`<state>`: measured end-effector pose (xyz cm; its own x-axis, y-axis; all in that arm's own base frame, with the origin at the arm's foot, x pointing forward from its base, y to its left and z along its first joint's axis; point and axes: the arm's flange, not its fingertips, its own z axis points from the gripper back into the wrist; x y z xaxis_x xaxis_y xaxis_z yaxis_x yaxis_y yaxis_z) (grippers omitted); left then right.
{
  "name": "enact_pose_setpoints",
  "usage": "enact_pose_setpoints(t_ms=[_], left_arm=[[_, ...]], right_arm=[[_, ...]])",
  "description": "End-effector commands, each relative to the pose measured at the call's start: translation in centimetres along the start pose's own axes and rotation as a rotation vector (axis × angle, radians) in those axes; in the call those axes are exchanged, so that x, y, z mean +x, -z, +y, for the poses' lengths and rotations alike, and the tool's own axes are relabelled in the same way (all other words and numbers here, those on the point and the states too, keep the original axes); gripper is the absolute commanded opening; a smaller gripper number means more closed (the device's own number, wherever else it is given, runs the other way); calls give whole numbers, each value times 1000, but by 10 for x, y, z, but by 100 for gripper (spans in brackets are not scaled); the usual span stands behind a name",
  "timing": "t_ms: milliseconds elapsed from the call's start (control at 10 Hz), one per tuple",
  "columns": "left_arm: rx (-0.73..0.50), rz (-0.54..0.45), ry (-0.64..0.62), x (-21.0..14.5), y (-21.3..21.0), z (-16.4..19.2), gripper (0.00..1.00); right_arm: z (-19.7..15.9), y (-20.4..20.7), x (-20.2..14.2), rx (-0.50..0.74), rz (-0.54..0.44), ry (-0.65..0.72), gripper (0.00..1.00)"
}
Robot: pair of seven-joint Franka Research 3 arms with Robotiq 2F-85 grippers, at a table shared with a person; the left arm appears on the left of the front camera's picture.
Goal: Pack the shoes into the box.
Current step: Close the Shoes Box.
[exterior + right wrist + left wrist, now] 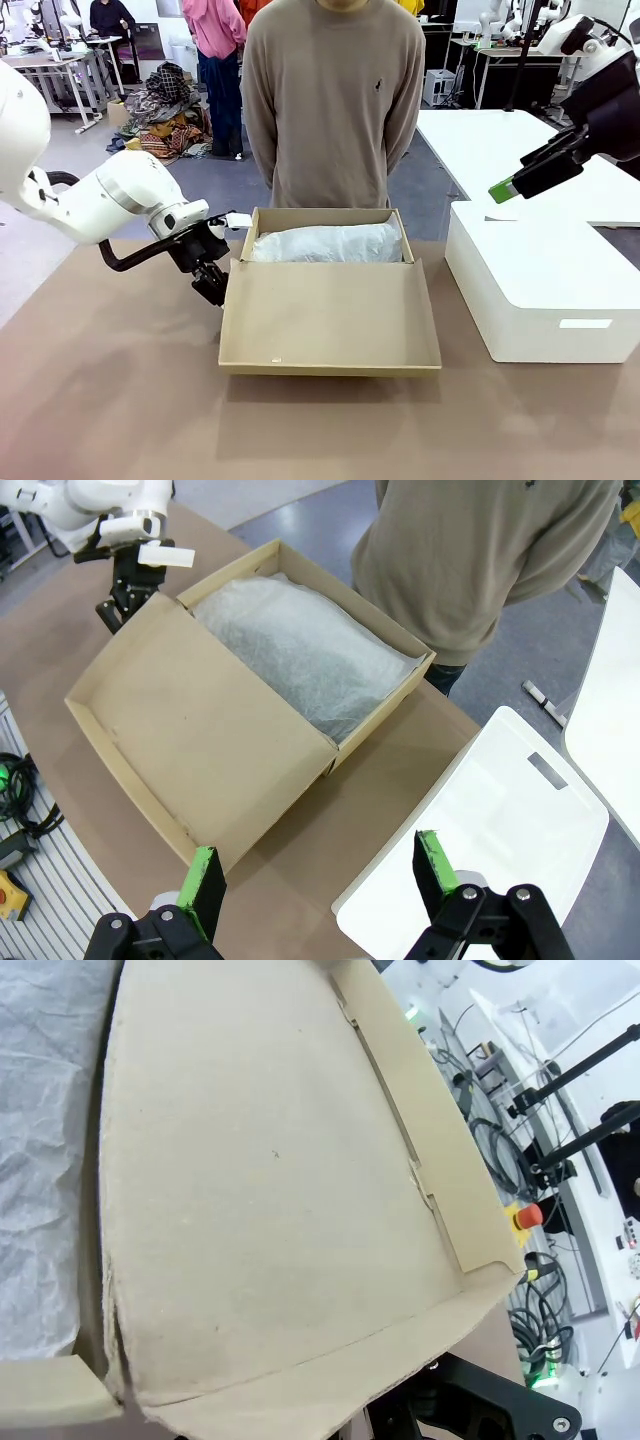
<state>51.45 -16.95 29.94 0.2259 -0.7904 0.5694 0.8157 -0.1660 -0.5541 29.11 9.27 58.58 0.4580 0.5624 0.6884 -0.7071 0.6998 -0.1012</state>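
Observation:
The tan cardboard box (330,215) stands open at mid-table, its attached lid (330,320) folded out toward me. Crumpled white tissue paper (325,243) fills the box, and the shoes are hidden. My left gripper (210,283) is shut right at the lid's left edge near the hinge; I cannot tell whether it pinches the rim. In the left wrist view the lid's inside (270,1190) lies very close, with tissue (40,1160) on the left. My right gripper (520,180) hangs open, high at the right; in its view (318,855) it looks down on the box (390,710).
A larger white box (540,290) sits on the table right of the cardboard box. A person in a beige sweater (335,100) stands at the far edge behind the box. Bare brown table (110,400) stretches in front and to the left.

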Motion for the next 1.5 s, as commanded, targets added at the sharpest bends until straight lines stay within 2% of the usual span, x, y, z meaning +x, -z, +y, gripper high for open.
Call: enact_pose_setpoints(t_ms=[0, 600, 1000, 1400], left_arm=[[-7, -59, -8, 6, -6, -10, 0], [-18, -195, 6, 16, -21, -27, 0], [52, -323, -34, 17, -31, -37, 0], [140, -409, -30, 22, -49, -46, 0]], right_arm=[[0, 0, 0, 9, -5, 0, 100], [0, 0, 0, 9, -5, 0, 100], [0, 0, 0, 9, -5, 0, 100], [0, 0, 0, 9, -5, 0, 100]])
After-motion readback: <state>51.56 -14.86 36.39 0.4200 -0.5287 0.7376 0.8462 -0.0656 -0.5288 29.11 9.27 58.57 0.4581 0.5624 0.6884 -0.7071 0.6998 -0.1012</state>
